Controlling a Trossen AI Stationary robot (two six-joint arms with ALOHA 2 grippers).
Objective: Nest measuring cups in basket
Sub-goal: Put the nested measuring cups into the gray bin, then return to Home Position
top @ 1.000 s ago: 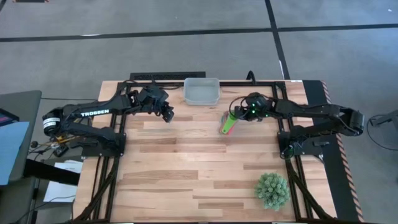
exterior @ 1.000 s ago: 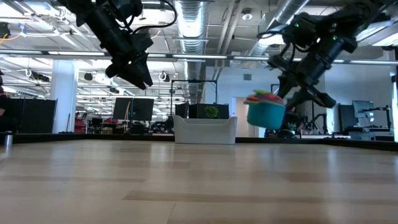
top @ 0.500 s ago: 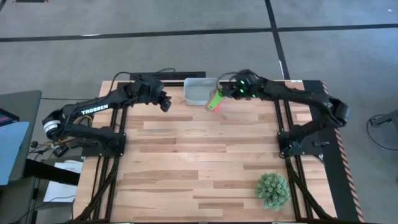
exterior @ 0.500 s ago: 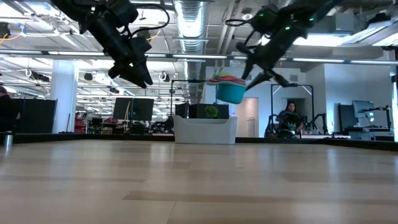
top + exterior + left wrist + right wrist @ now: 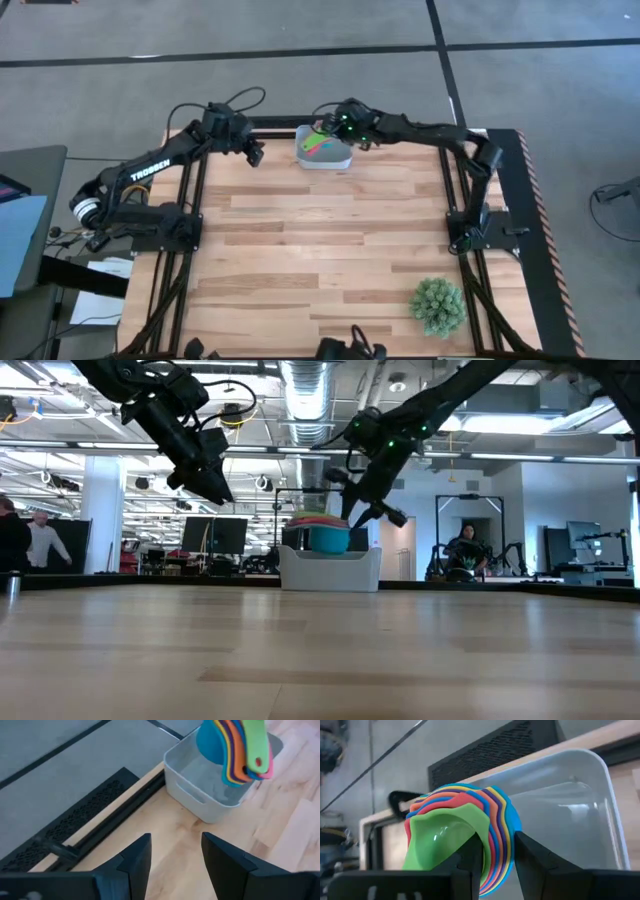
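The measuring cups [image 5: 319, 146] are nested into one stack, green innermost and teal outermost, and hang tilted over the pale grey-white basket [image 5: 343, 160] at the table's far edge. In the low view the cups [image 5: 326, 534] sit right at the rim of the basket [image 5: 330, 569]. My right gripper [image 5: 338, 127] is above the basket's right part, shut on the stack. My left gripper [image 5: 251, 152] hovers open, left of the basket; its wrist view shows the cups [image 5: 234, 751] over the basket [image 5: 200, 795]. My right gripper [image 5: 495, 862] pinches the stacked cup walls at their rims [image 5: 496, 837]. One finger [image 5: 470, 857] lies inside the green cup and the other [image 5: 535, 862] outside the outermost cup. It comes slanting down from the table's right. The stack is tilted and lifted clear, its handles [image 5: 256, 755] hanging free.
A round spiky green plant [image 5: 437, 306] stands near the table's near right corner. A black slotted rail [image 5: 75, 827] runs along the far edge beside the basket. People stand in the room beyond [image 5: 30, 545]. The wood between the arms is bare.
My right gripper has carried the nested cups from right of the basket toward the far left, first rising, then coming down over the basket until the stack reaches its rim. My left gripper has drawn back toward the far left corner, staying open.
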